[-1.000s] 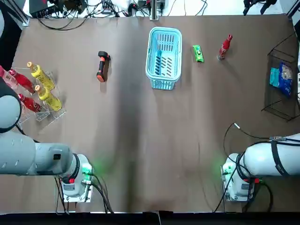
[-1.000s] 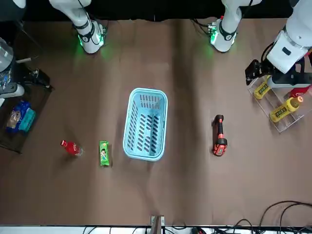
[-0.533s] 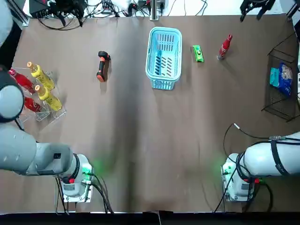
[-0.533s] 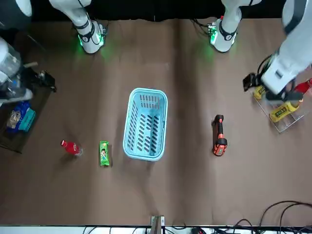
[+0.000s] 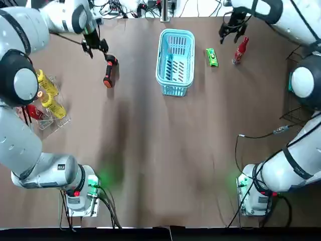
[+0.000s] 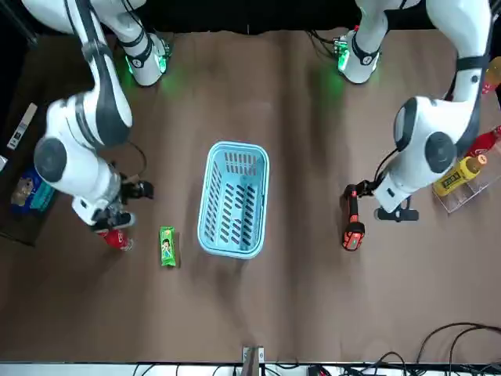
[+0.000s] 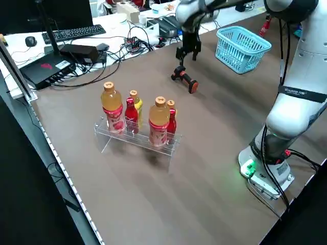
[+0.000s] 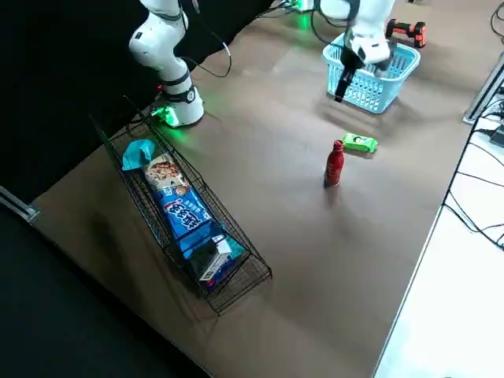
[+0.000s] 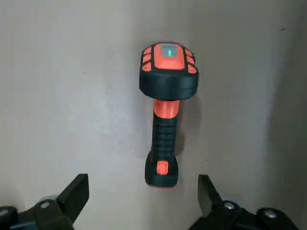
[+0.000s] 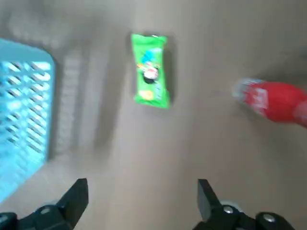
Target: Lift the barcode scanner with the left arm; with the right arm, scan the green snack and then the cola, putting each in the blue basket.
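Gaping wide, left gripper (image 5: 95, 46) hangs by ribbed black-orange scanner (image 5: 109, 71), right gripper (image 5: 231, 30) by flat green snack (image 5: 212, 57).

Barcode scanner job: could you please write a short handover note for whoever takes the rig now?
Left pincer: open, near the barcode scanner, not touching it; scanner lies on the table.
Right pincer: open, empty, above the table near the green snack and the cola.
Blue basket: holds neither.
Done: nothing yet. Left: lift scanner, scan snack then cola, basket each.
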